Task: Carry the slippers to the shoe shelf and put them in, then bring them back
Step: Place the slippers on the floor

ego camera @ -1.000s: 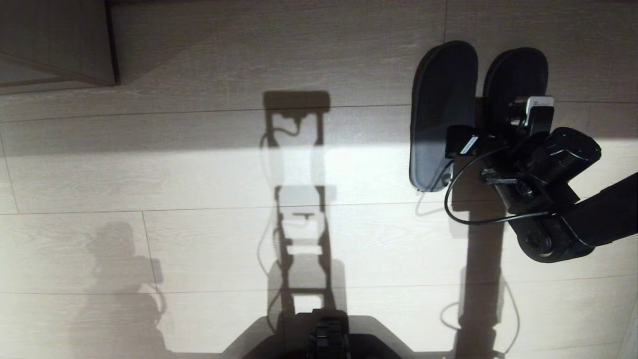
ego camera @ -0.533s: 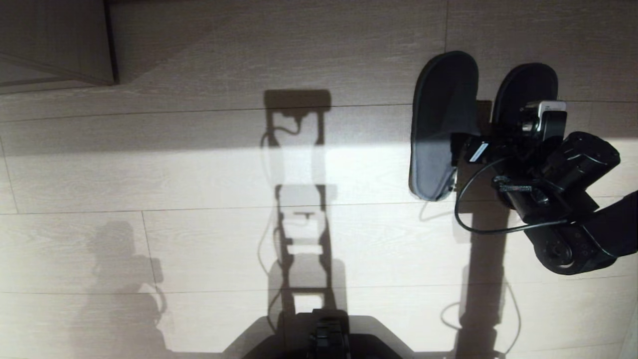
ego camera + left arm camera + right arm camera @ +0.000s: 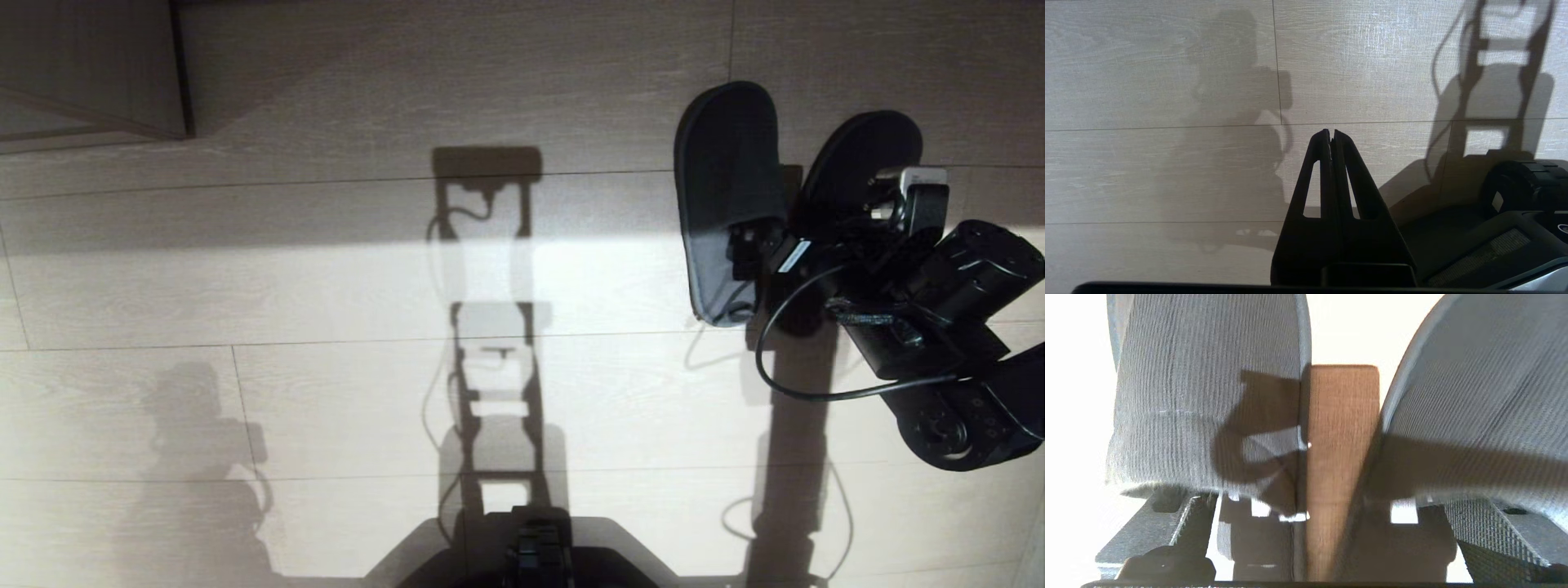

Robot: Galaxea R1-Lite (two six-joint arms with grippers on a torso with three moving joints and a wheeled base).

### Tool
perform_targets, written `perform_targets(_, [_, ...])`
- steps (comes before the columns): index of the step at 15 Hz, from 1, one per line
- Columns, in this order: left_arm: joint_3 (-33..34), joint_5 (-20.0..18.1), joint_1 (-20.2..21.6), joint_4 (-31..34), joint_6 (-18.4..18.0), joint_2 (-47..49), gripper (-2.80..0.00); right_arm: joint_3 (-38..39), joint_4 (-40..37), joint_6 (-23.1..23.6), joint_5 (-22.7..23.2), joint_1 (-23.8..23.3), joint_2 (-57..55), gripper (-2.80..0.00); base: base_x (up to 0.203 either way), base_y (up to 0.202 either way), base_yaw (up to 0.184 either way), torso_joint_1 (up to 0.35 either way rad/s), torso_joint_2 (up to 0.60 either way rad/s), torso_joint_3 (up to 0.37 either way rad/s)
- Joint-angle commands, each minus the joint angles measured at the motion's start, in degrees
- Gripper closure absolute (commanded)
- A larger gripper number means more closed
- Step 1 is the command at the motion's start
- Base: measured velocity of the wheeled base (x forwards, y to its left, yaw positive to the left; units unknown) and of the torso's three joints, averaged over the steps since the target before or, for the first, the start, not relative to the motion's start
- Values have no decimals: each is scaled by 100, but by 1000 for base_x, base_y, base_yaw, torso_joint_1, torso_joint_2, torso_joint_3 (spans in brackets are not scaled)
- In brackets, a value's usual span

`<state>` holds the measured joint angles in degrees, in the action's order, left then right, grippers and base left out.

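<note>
Two grey-blue slippers lie toes away from me on the wood floor at the right: the left one (image 3: 722, 188) (image 3: 1208, 396) and the right one (image 3: 857, 155) (image 3: 1486, 396), which leans to the right. A strip of shaded floor (image 3: 1341, 437) shows between them. My right gripper (image 3: 796, 237) (image 3: 1331, 526) hangs over their heel ends, open, one finger (image 3: 1163, 526) by the left slipper and the other by the right. My left gripper (image 3: 1331, 131) is shut on nothing, parked low above the floor beside my base (image 3: 1515, 228). I cannot tell whether the taupe wood unit (image 3: 90, 73) at the far left is the shoe shelf.
Pale floor boards (image 3: 408, 384) spread wide in front of me, with my own shadow across the middle. My base (image 3: 539, 555) shows at the near edge. A black cable (image 3: 784, 376) loops under the right wrist.
The right gripper has opened and risen a little. The slippers have parted, and the right one's toe has swung to the right. The left arm has kept still.
</note>
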<state>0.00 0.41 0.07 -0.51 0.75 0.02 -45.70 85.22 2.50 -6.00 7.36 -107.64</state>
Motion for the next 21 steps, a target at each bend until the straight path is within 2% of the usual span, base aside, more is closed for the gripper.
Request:
perform_targets(1, [0,2,-1,-2,4,-2,0,147,61,5,15,10,90,-280,0,0,0,0,0,0])
perform_targets(8, [0,2,1,-2,4,-2,0,462,-33,73,57,40,324,-280,0,0,0,0,0,0])
perform_targets(13, [0,2,-2,-2,4,-2,0,1170,-954,298,299,26,1993,-280,0,0,0,0,0,0])
perform_targets(14, [0,2,1,-2,4,-2,0,1181,-1201,314,328,7,2340,0,0,0,0,0,0,0])
perform_targets(17, [0,2,-7,-2,4,-2,0,601,-2786,323,174,-374,2720,0,0,0,0,0,0,0])
perform_targets(19, [0,2,-3,-2,4,-2,0,88,-3058,369,-123,-966,2458,0,0,0,0,0,0,0])
perform_targets(21, [0,2,-7,-2,4,-5,0,-327,-3192,467,-296,-1313,1888,0,0,0,0,0,0,0])
